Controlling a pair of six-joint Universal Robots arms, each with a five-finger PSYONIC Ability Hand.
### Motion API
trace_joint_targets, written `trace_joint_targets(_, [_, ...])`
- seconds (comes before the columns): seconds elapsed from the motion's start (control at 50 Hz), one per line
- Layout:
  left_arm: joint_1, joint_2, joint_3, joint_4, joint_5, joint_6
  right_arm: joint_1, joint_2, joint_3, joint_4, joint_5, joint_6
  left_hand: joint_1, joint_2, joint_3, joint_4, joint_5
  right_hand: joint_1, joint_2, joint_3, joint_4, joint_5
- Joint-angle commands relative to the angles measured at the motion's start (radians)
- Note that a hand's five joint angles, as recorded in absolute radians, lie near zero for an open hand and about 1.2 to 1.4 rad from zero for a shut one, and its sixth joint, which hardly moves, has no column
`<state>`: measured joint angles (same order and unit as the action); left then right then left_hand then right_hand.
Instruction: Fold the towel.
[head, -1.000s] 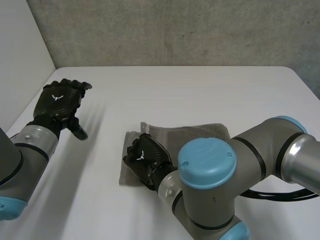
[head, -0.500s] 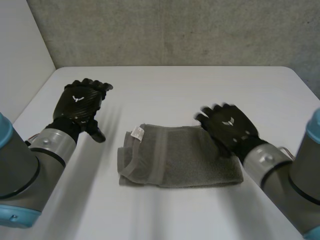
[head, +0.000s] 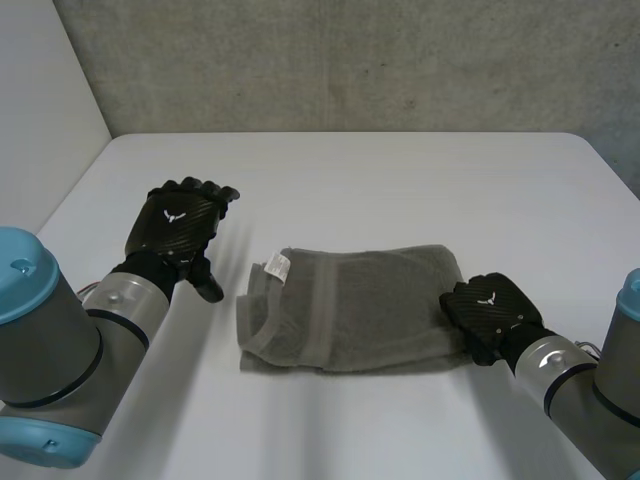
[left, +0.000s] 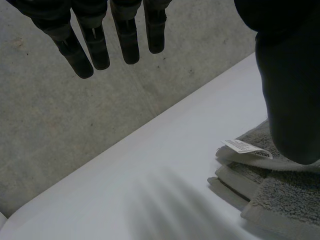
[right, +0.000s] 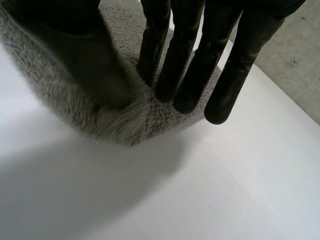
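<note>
Towel (head: 350, 308) folded, right robot hand (head: 490, 314) at its end

the black, weave-textured left robot hand (head: 178, 222) is showing a small white emblem on its back, and the matching black right robot hand (head: 492, 312) is showing the same mark. the thick grey left arm (head: 60, 340) is wearing a rounded light-blue cap (head: 25, 275); the grey right arm (head: 590, 395) is wearing one too.

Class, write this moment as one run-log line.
towel: folded, on table | left robot hand: open, beside towel | right robot hand: open, at towel's other end
</note>
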<state>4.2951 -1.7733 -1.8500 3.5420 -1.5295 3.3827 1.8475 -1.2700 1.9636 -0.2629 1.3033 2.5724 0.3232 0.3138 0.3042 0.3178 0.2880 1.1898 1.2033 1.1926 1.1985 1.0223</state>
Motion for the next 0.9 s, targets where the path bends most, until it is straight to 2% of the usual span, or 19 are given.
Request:
trace_joint_targets(0.02, [0.002, 0.002, 0.000, 0.000, 0.000, 0.000, 0.002, 0.001, -0.011, -0.010, 0.045, -0.001, -0.080, -0.071, -0.061, -0.075, -0.220, 0.207, 0.193, 0.204, 0.198, 0.199])
trace_joint_targets(0.12, [0.003, 0.009, 0.003, 0.000, -0.001, 0.000, 0.050, -0.038, -0.100, -0.003, 0.143, -0.070, -0.080, -0.071, -0.061, -0.075, -0.220, 0.207, 0.193, 0.204, 0.198, 0.199])
trace_joint_targets(0.18, [0.006, 0.012, 0.009, 0.000, -0.004, -0.002, 0.107, -0.048, -0.134, 0.004, 0.160, -0.110, -0.083, -0.074, -0.064, -0.078, -0.223, 0.207, 0.193, 0.204, 0.198, 0.199])
trace_joint_targets(0.22, [0.009, 0.015, 0.014, -0.002, -0.006, -0.002, 0.275, -0.036, -0.211, 0.008, 0.186, -0.219, -0.083, -0.074, -0.064, -0.078, -0.223, 0.207, 0.193, 0.204, 0.198, 0.199])
trace_joint_targets(0.24, [0.011, 0.017, 0.017, -0.002, -0.006, -0.002, 0.275, -0.035, -0.212, 0.008, 0.186, -0.219, -0.083, -0.074, -0.064, -0.078, -0.223, 0.207, 0.193, 0.204, 0.198, 0.199])
trace_joint_targets(0.28, [0.014, 0.026, 0.020, -0.002, -0.006, -0.002, 0.425, 0.035, -0.306, -0.004, 0.211, -0.350, -0.083, -0.074, -0.064, -0.078, -0.223, 0.207, 0.193, 0.204, 0.198, 0.199])
trace_joint_targets(0.34, [0.031, 0.069, 0.026, -0.002, -0.015, -0.003, 0.486, 0.080, -0.362, 0.001, 0.217, -0.413, -0.083, -0.074, -0.064, -0.078, -0.223, 0.207, 0.193, 0.204, 0.198, 0.199])
trace_joint_targets(0.38, [0.045, 0.087, 0.026, -0.002, -0.021, -0.006, 0.590, 0.165, -0.466, 0.010, 0.209, -0.500, -0.083, -0.074, -0.064, -0.078, -0.223, 0.207, 0.193, 0.204, 0.198, 0.199])
trace_joint_targets(0.52, [0.081, 0.152, 0.022, -0.003, -0.035, -0.083, 0.694, 0.330, -0.566, 0.025, 0.137, -0.515, -0.083, -0.074, -0.064, -0.078, -0.223, 0.207, 0.193, 0.204, 0.198, 0.199])
trace_joint_targets(0.58, [0.081, 0.158, 0.018, -0.005, -0.032, -0.109, 0.700, 0.343, -0.568, 0.045, 0.090, -0.505, -0.080, -0.071, -0.061, -0.075, -0.220, 0.207, 0.193, 0.204, 0.198, 0.199])
trace_joint_targets(0.64, [0.081, 0.158, 0.017, -0.006, -0.032, -0.112, 0.691, 0.344, -0.565, 0.045, 0.085, -0.460, -0.080, -0.071, -0.061, -0.075, -0.220, 0.207, 0.193, 0.204, 0.198, 0.199])
trace_joint_targets(0.68, [0.074, 0.158, 0.014, -0.006, -0.032, -0.114, 0.688, 0.334, -0.562, 0.047, 0.087, -0.411, -0.080, -0.071, -0.061, -0.075, -0.220, 0.108, 0.094, 0.105, 0.099, 0.101])
trace_joint_targets(0.7, [0.074, 0.158, 0.014, -0.006, -0.032, -0.114, 0.687, 0.315, -0.555, 0.050, 0.088, -0.349, -0.080, -0.071, -0.061, -0.075, -0.220, -0.325, -0.339, -0.328, -0.334, -0.332])
trace_joint_targets(0.72, [0.072, 0.157, 0.014, -0.006, -0.032, -0.114, 0.687, 0.314, -0.555, 0.050, 0.088, -0.348, -0.080, -0.071, -0.061, -0.075, -0.220, -0.330, -0.343, -0.333, -0.338, -0.337])
trace_joint_targets(0.74, [0.071, 0.152, 0.014, -0.005, -0.034, -0.114, 0.687, 0.269, -0.543, 0.051, 0.090, -0.280, -0.077, -0.068, -0.058, -0.072, -0.217, -0.673, -0.686, -0.676, -0.681, -0.680])
trace_joint_targets(0.76, [0.071, 0.152, 0.014, -0.005, -0.034, -0.114, 0.679, 0.226, -0.526, 0.050, 0.090, -0.203, -0.077, -0.068, -0.058, -0.072, -0.217, -0.784, -0.797, -0.787, -0.792, -0.791])
trace_joint_targets(0.78, [0.069, 0.147, 0.017, -0.003, -0.035, -0.115, 0.679, 0.225, -0.526, 0.050, 0.090, -0.202, -0.074, -0.065, -0.055, -0.069, -0.214, -0.785, -0.798, -0.788, -0.794, -0.792])
trace_joint_targets(0.82, [0.068, 0.144, 0.018, -0.002, -0.037, -0.117, 0.615, 0.144, -0.485, 0.051, 0.088, -0.060, -0.072, -0.062, -0.053, -0.066, -0.211, -0.893, -0.906, -0.896, -0.902, -0.900])
trace_joint_targets(0.9, [0.063, 0.141, 0.028, 0.000, -0.038, -0.128, 0.549, 0.081, -0.445, 0.054, 0.088, 0.047, -0.066, -0.056, -0.047, -0.060, -0.205, -0.955, -0.968, -0.958, -0.964, -0.962])
